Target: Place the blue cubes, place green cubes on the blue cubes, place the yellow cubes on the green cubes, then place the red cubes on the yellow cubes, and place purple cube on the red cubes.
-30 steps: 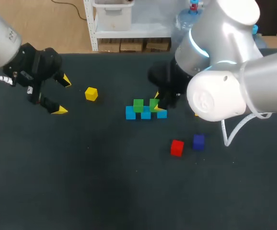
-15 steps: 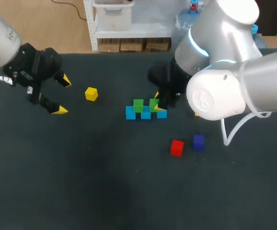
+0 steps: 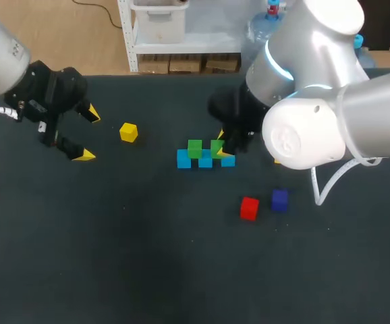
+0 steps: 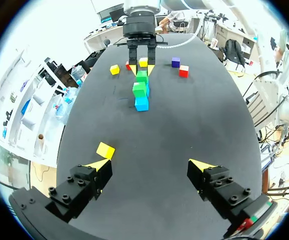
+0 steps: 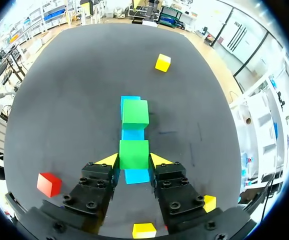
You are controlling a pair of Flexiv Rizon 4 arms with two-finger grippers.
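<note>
Right wrist view: right tool [image 5: 134,161] grasping green cube [image 5: 133,153]; left tool [image 4: 150,164] released.

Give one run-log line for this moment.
right tool: shut on green cube atop blue cubes | left tool: open, empty | yellow cube: loose

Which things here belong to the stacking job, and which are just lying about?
Job: blue cubes; green cube in right hand; second green cube.
Also job, still to be stacked: yellow, red and purple cubes.
</note>
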